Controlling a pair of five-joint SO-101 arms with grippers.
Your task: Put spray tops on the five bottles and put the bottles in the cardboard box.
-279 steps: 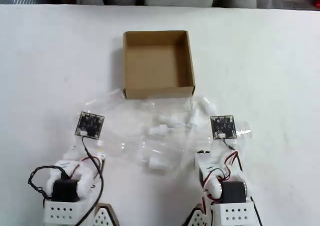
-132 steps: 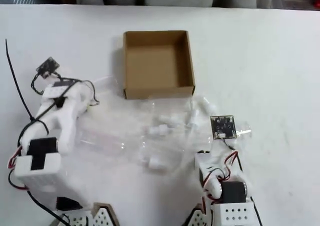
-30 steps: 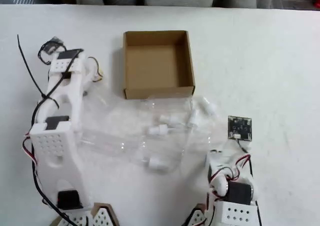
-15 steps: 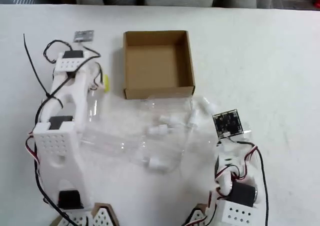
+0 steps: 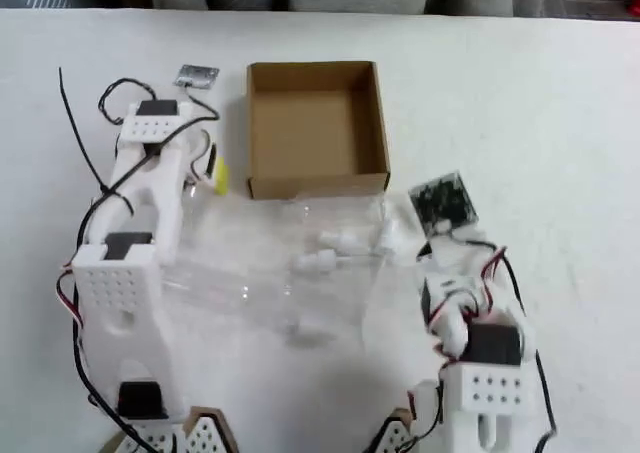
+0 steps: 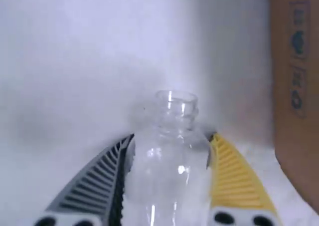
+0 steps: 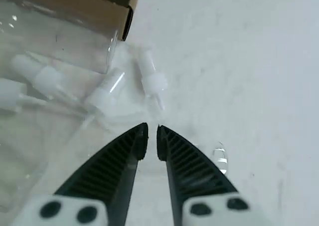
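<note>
A clear bottle (image 6: 167, 176) with an open neck stands between the grey and yellow fingers of my left gripper (image 6: 171, 137), which is shut on its body. In the high view that gripper (image 5: 207, 171) is just left of the cardboard box (image 5: 317, 128). More clear bottles (image 5: 240, 278) lie in a heap in front of the box, with white spray tops (image 5: 340, 241) among them. My right gripper (image 7: 151, 131) is shut with nothing in it, its tips just short of a loose spray top (image 7: 152, 79). Another spray top (image 7: 107, 91) lies beside it.
The box's brown wall (image 6: 294, 86) rises close beside the held bottle. The box corner (image 7: 104, 9) is beyond the spray tops in the right wrist view. The right arm (image 5: 475, 348) stands at the front right. Bare white table stretches right of the box.
The left arm has swung right, closer to the box's left side. The right arm has moved forward toward the spray tops near the box's front right corner.
</note>
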